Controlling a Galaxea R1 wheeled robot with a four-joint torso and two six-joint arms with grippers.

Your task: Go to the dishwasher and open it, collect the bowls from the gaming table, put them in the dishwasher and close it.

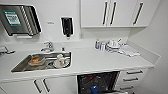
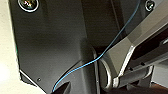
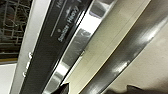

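The dishwasher (image 1: 97, 82) stands open under the white counter, its dark inside and racks showing. Something small and bright blue (image 1: 94, 88), probably a bowl, lies in its lower rack. In the right wrist view the dishwasher door's top edge (image 3: 62, 32) with its dark control strip, the brushed steel front and the bar handle (image 3: 130, 47) loom very close, and a wire rack (image 3: 10, 27) shows beyond. My right gripper (image 3: 98, 90) sits right at the bar handle. My left gripper (image 2: 62, 90) shows as a dark tip. The gaming table is out of view.
A steel sink (image 1: 42, 61) left of the dishwasher holds an orange item (image 1: 35, 60) and white crockery. Bottles and white dishes (image 1: 112, 45) stand at the counter's back right. White drawers (image 1: 133, 78) flank the dishwasher on the right, cupboard doors (image 1: 40, 86) on the left.
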